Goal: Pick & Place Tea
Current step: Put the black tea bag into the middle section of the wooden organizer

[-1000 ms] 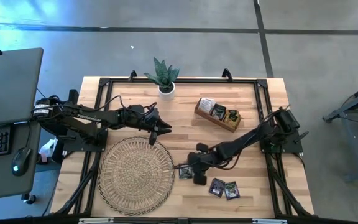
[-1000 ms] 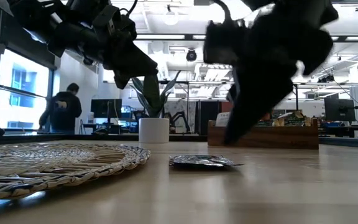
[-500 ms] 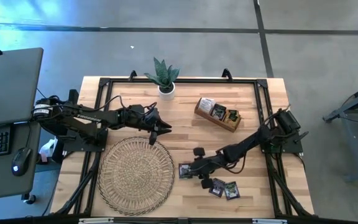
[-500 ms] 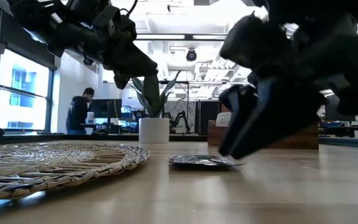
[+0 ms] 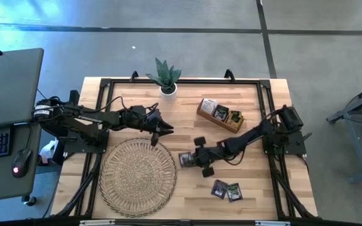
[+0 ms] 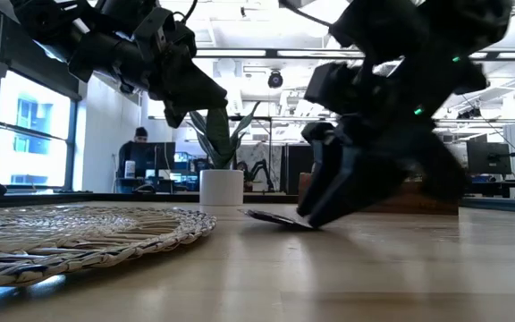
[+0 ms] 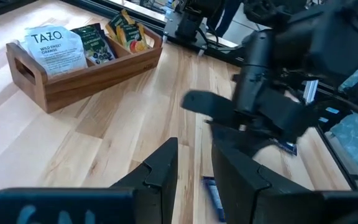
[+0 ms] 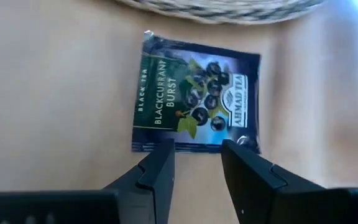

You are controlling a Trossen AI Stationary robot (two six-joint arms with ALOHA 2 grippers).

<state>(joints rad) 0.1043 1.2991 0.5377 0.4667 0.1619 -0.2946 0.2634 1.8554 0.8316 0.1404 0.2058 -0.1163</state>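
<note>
The right tool (image 5: 190, 159) has been shifted from its earlier spot toward 12 o'clock and is now set at the edge of the blackcurrant tea sachet (image 8: 194, 102), just off the woven mat (image 5: 137, 177) at its 3 o'clock side. The fingers (image 8: 160, 168) are seen narrowly parted, touching the sachet's near edge; a completed grip is not shown. In the low view the sachet's edge appears lifted off the desk (image 5: 256, 194), where it lay flat earlier, so a pick is judged to be under way. The two sachets (image 5: 226, 189) at 5 o'clock remain unmoved. The left tool (image 5: 158, 134), narrowly parted and empty, remains unchanged above the mat's far rim. The wooden tea box (image 5: 220, 115) waits at 1 o'clock.
</note>
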